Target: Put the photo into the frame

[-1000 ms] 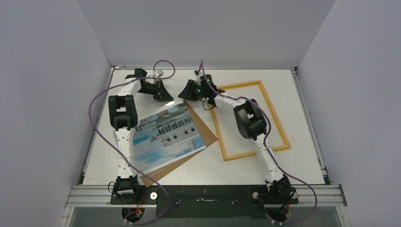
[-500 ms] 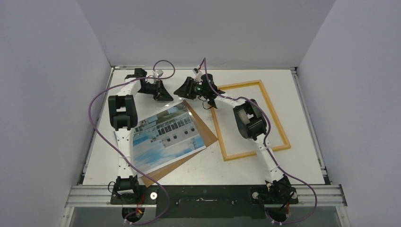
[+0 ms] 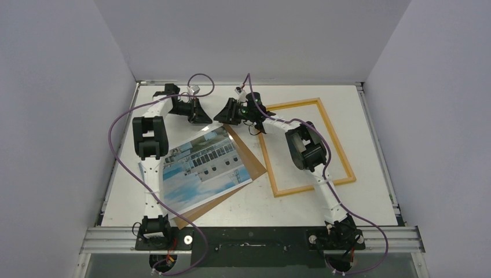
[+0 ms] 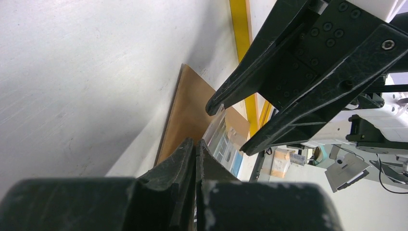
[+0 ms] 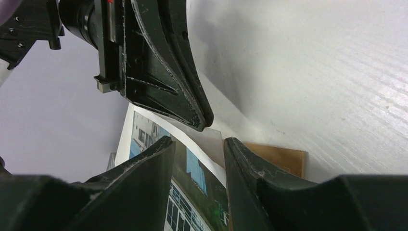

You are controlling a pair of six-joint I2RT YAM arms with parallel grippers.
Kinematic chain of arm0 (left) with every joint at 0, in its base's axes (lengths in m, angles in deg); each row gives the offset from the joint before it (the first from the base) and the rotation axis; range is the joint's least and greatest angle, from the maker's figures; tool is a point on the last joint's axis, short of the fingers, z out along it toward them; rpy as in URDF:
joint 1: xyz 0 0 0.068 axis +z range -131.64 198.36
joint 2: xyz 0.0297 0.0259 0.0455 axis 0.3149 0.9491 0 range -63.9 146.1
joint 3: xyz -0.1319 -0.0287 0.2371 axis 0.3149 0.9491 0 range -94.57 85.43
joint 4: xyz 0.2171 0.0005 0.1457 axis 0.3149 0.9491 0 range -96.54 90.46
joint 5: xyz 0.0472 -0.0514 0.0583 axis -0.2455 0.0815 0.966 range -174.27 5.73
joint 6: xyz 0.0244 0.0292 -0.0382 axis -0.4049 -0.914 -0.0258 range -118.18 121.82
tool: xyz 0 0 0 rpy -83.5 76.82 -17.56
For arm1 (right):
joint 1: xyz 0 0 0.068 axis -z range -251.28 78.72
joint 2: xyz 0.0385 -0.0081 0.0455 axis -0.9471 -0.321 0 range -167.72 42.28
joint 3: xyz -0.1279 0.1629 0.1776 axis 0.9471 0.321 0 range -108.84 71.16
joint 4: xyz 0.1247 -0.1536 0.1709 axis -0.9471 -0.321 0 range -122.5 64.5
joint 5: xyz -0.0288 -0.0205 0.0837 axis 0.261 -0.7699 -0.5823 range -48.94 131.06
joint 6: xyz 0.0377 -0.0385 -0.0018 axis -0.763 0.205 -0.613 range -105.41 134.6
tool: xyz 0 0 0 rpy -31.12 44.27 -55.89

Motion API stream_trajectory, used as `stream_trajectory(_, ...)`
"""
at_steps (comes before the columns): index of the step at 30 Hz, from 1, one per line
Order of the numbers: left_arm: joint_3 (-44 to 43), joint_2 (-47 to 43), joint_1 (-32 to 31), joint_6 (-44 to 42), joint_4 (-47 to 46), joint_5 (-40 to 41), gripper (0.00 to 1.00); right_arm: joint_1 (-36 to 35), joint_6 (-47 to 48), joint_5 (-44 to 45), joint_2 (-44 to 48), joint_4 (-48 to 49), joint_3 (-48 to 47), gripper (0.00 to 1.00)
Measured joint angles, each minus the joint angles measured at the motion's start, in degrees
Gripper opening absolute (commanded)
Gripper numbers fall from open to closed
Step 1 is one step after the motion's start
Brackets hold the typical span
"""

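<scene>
The photo (image 3: 202, 171) of a pale building lies on the brown backing board (image 3: 250, 157) at centre left. Beside it on the right lies the frame (image 3: 341, 152), wood-coloured side up; the left wrist view shows its yellow edge (image 4: 239, 38). A clear sheet (image 5: 215, 143) covers the photo's far corner. My left gripper (image 3: 206, 120) is shut on that sheet's edge, close to the corner. My right gripper (image 5: 197, 142) faces it with jaws open on either side of the sheet's corner, not touching it. The photo (image 5: 192, 202) shows below the right fingers.
Grey walls enclose the white table (image 3: 278, 202) on three sides. Both arms reach to the far middle, their purple cables (image 3: 116, 133) looping above the table. The right arm's elbow (image 3: 306, 147) hangs over the frame's opening.
My right gripper has shifted slightly left, closer to the left gripper's tips, and its jaws have widened a little. The left gripper, photo and frame have not moved.
</scene>
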Motion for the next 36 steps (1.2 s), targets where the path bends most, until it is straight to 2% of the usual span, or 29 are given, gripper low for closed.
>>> stream_trajectory(15, 0.0, -0.02, 0.0, 0.02, -0.02, -0.59, 0.0, 0.37, 1.77, 0.72, 0.0, -2.54, -0.02, 0.0)
stream_trajectory(19, 0.0, -0.02, 0.0, 0.04, -0.04, -0.55, 0.0, 0.35, 1.27, 0.68, 0.02, -2.47, -0.22, 0.0)
stream_trajectory(22, -0.17, -0.02, -0.02, 0.33, 0.0, -0.5, 0.21, 0.37, 1.07, 0.72, 0.02, -2.47, -0.22, 0.0)
stream_trajectory(23, -0.44, -0.02, -0.02, 0.48, 0.22, -0.48, 0.32, 0.37, 1.05, 0.85, 0.02, -2.43, -0.22, 0.0)
stream_trajectory(25, -1.84, -0.02, -0.04, 1.11, 1.01, -0.5, 0.42, 0.37, 1.14, 1.22, 0.17, -2.49, -0.22, 0.0)
stream_trajectory(28, -4.13, -0.48, -0.13, 1.57, 1.51, -0.5, 0.5, 0.37, 2.23, 1.81, 1.2, -3.74, -0.2, 0.0)
stream_trajectory(36, -7.74, -6.34, -0.15, 2.21, 2.03, 0.48, 0.61, 0.37, 9.94, 4.31, 10.6, -11.72, -0.35, 0.0)
